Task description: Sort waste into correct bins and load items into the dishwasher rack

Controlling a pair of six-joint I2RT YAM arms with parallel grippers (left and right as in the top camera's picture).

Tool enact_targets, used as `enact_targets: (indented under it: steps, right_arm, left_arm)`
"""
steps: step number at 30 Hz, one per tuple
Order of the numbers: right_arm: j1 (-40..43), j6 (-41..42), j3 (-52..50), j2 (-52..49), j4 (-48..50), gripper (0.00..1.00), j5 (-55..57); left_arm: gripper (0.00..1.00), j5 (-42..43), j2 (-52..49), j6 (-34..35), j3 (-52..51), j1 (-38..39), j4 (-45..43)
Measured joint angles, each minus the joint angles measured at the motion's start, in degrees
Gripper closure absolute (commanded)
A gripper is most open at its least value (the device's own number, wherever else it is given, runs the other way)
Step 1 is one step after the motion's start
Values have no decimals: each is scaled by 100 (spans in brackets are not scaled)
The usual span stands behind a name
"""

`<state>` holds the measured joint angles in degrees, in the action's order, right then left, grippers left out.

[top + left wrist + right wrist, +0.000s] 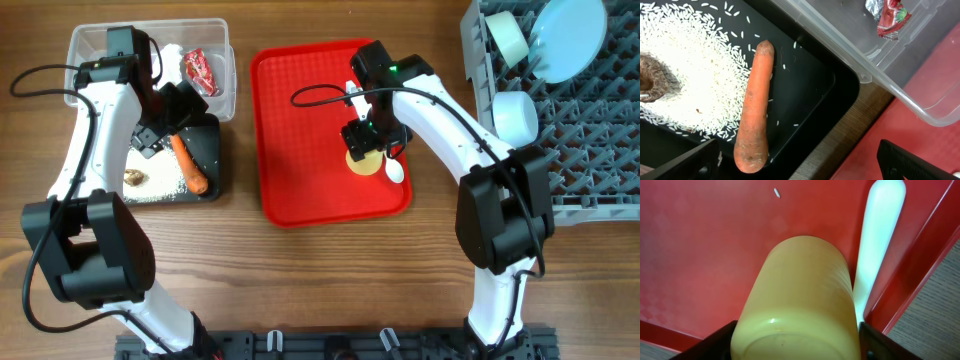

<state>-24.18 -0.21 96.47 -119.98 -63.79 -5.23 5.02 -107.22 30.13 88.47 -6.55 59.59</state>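
Observation:
My left gripper [168, 118] [800, 167] is open and empty above the black tray [208, 150] [815, 85]. In that tray lie the orange carrot piece [190, 166] [756, 105], white rice grains [160, 178] [695, 65] and the brown lump [134, 178] [650, 82]. The clear tub [225, 60] [890, 75] holds the red wrapper [200, 70] [892, 17] and the white tissue [170, 52]. My right gripper [365, 145] [797, 342] is shut on the yellow cup [365, 162] [800, 290] on the red tray, beside the white spoon [394, 171] [880, 240].
The red tray [310, 150] [700, 255] lies in the middle. The grey rack [580, 150] at the right holds the pale blue plate [568, 38], the pale green bowl [507, 35] and the light blue bowl [515, 115]. A black rail runs along the table's front edge.

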Motion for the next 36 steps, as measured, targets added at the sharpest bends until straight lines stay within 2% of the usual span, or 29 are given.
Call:
enact_targets:
  steps: [11,15,22,29,36]
  right_arm:
    - [0,11,-2,0,238,19,-92]
    - [0,22,-2,0,258,29,-120]
    - [0,11,-2,11,201,37,-136]
    - [0,9,0,42,120,37,-136]
    - [17,9,229,87,-442,37,-136]
  left_arm:
    - [0,0,0,0,0,0,0]
    - [0,0,-2,0,0,0,0]
    - [0,0,0,2,0,0,0]
    - [0,0,-2,2,0,0,0]
    - [0,0,-2,0,0,0,0]
